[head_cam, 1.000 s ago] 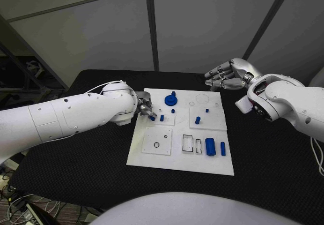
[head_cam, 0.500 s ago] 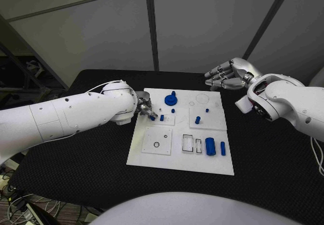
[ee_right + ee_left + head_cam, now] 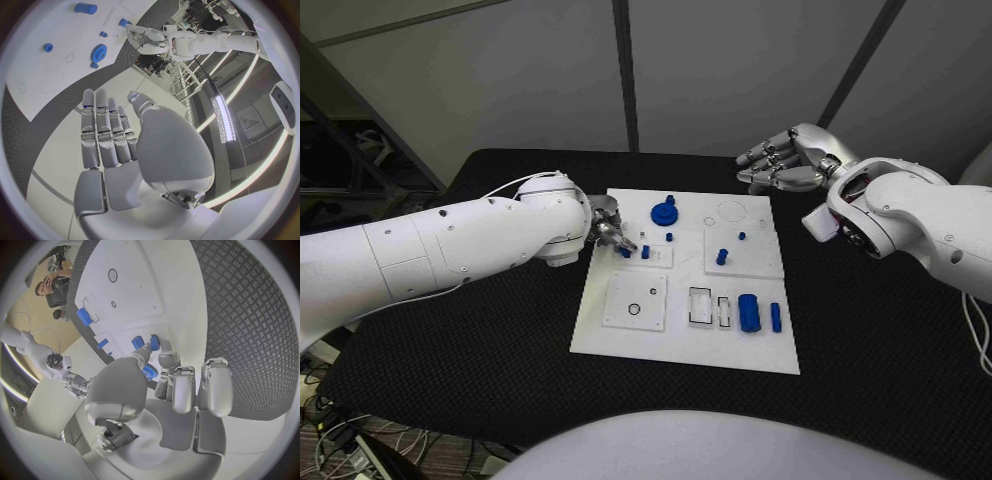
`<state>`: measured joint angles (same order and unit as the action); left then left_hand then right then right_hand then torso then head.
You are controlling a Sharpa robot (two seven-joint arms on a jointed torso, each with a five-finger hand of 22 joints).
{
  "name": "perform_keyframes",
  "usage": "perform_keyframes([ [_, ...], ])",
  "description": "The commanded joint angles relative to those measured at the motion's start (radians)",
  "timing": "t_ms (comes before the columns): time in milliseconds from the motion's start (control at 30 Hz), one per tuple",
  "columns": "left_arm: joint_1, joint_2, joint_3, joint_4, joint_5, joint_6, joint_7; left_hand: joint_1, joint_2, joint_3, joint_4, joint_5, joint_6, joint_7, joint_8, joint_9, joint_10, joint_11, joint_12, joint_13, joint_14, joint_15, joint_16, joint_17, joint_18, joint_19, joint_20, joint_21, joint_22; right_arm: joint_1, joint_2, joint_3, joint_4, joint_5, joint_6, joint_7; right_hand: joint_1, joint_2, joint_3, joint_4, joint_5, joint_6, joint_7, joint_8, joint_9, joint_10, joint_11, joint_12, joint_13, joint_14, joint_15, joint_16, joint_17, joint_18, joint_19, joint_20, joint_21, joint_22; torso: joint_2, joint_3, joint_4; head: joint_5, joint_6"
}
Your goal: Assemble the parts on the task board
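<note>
**Left hand at the board's far-left block, right hand idle behind the board**

Where your left hand [image 3: 607,232] meets the white board [image 3: 687,345], you will find its silver fingertips down on a small blue peg [image 3: 625,252] at the left edge of the board. In the left wrist view the fingertips [image 3: 164,359] press against two small blue blocks [image 3: 138,342] side by side, with a blue toothed piece [image 3: 149,372] tucked under the thumb. The fingers are drawn together there, but you cannot tell whether they actually pinch a piece or only touch it, since the thumb hides the contact.

The board is a flat, smooth, matte white plate with raised square tiles and outlined slots. It lies on a black table [image 3: 877,340] with a fine woven texture. Just beyond your left fingertips stands a round blue gear [image 3: 664,212] with a short post on top, and beside the peg a second blue peg [image 3: 646,251] stands upright. Farther from that hand, a thick blue cylinder [image 3: 750,313] and a slim blue bar [image 3: 776,317] lie next to two rectangular slots.

Your right hand [image 3: 788,160] hangs over the table behind the board's far right corner, well apart from every piece, fingers straight and loosely apart, holding nothing.
</note>
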<state>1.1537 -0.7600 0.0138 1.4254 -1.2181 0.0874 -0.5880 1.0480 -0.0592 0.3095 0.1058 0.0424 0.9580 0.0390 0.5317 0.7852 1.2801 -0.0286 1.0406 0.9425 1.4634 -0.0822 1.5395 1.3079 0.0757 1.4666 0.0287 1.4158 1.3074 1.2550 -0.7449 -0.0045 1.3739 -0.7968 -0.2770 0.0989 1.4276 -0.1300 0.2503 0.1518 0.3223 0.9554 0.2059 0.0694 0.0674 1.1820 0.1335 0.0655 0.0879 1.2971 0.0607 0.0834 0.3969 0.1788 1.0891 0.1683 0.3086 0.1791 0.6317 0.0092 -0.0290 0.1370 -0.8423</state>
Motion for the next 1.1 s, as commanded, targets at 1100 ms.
perform_keyframes([
  [1100, 0.001, 0.004, 0.000, 0.002, 0.033, -0.031, -0.012, -0.041, 0.012, -0.081, 0.038, 0.004, 0.013, -0.004, 0.008, 0.009, 0.013, -0.004, 0.014, 0.015, 0.100, -0.006, 0.006, 0.245, -0.036, 0.032, -0.008, 0.013, 0.110, 0.002, 0.003, 0.000, -0.006, -0.001, 0.013, 0.008, -0.006, 0.007, -0.007, 0.001, 0.006, -0.001, 0.004, 0.001, 0.000, -0.009, 0.002, 0.000, -0.002, -0.001, 0.008, -0.007, -0.002, 0.003, 0.007, 0.002, -0.008, -0.002, 0.000, -0.0003, 0.0015, -0.004, -0.001],
])
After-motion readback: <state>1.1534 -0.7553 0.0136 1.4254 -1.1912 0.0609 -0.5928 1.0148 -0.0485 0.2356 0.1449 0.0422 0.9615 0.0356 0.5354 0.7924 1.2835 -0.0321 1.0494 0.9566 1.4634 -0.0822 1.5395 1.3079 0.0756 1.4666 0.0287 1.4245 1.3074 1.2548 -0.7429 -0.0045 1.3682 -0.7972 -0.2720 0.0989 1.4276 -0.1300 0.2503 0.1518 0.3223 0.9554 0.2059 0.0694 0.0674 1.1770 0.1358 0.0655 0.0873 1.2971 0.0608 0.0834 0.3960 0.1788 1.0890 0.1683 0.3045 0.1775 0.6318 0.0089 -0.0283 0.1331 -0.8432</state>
